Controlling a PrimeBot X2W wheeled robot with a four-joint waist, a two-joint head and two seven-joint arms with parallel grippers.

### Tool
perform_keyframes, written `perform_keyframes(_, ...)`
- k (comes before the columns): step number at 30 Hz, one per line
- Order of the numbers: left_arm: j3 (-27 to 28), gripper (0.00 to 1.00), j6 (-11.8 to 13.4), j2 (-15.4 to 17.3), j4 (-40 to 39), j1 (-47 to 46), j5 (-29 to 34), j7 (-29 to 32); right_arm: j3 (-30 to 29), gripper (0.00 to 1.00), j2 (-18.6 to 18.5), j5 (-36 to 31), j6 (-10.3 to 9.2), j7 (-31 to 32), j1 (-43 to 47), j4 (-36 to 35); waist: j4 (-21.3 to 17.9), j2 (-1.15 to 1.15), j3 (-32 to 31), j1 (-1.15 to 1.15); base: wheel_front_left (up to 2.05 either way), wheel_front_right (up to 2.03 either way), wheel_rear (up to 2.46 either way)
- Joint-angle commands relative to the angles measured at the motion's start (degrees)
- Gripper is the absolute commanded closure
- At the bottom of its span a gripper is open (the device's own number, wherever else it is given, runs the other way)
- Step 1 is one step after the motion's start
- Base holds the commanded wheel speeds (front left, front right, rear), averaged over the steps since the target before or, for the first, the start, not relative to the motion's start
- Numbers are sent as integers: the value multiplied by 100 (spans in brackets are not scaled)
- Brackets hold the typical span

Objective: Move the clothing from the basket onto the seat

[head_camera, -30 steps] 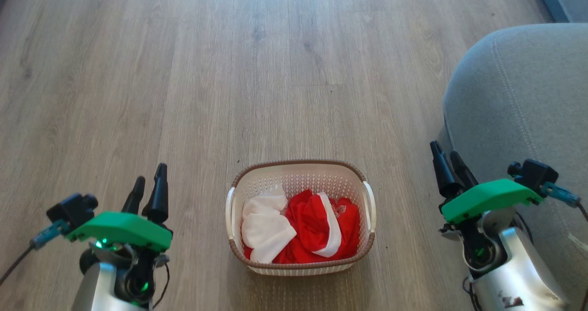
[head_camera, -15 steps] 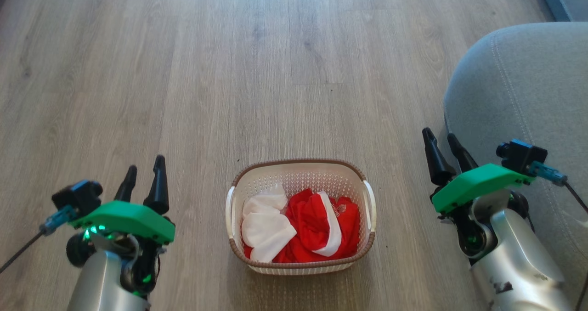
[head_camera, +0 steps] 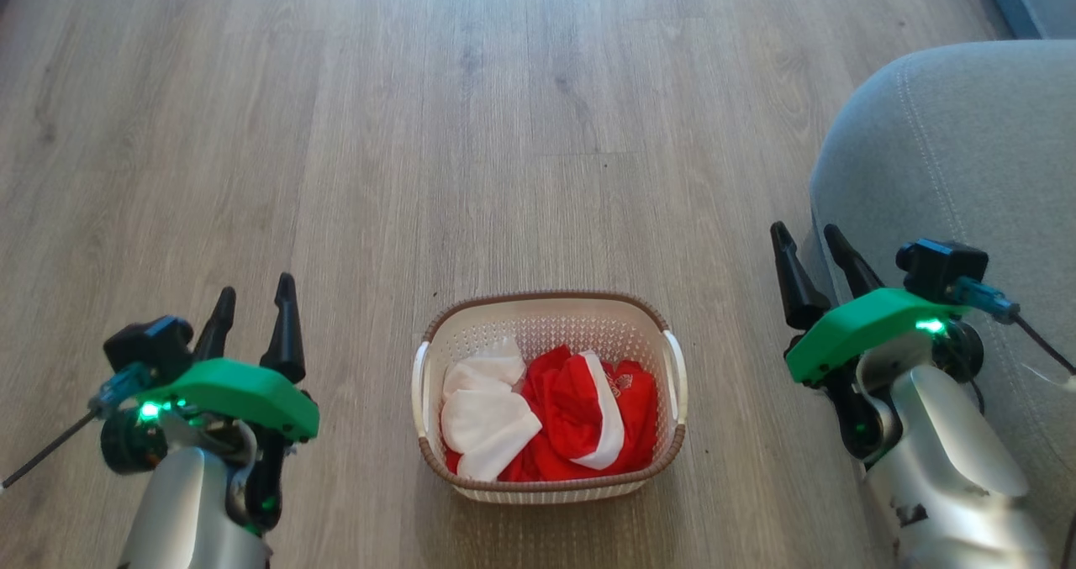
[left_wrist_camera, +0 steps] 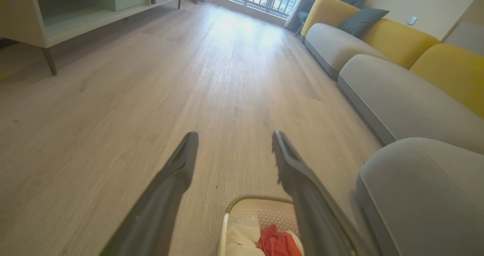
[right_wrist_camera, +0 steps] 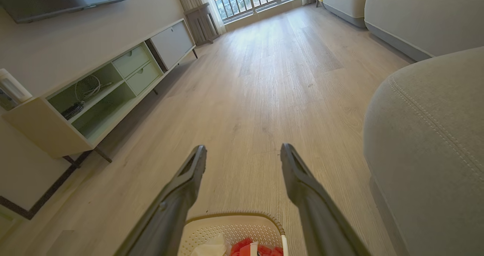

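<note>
No legible text anywhere.

Over the last second the left gripper (head_camera: 256,286), two long dark fingers on a green plastic mount, climbed up the head view and drifted a little toward its left edge, the silver forearm (head_camera: 189,510) following. The right gripper (head_camera: 803,229), of the same build, also rose up the view and shifted slightly leftward. Its two fingers came to stand further apart in the view than before. A small green light (head_camera: 929,325) appeared on the right mount.
</note>
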Motion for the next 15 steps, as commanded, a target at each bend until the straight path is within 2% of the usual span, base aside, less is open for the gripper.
perform_keyframes(1, 148, 0, 34, 78, -143, -392, 181, -109, 103, 0, -59, -174, 2, -100, -372, -121, -2, 0, -1, 0, 0, 0, 0)
perform_keyframes(15, 246, 0, 97, 79, 65, -608, 1176, -344, -8, 0, -59, -1273, 2, -338, -639, 92, -3, 0, 27, 0, 0, 0, 0)
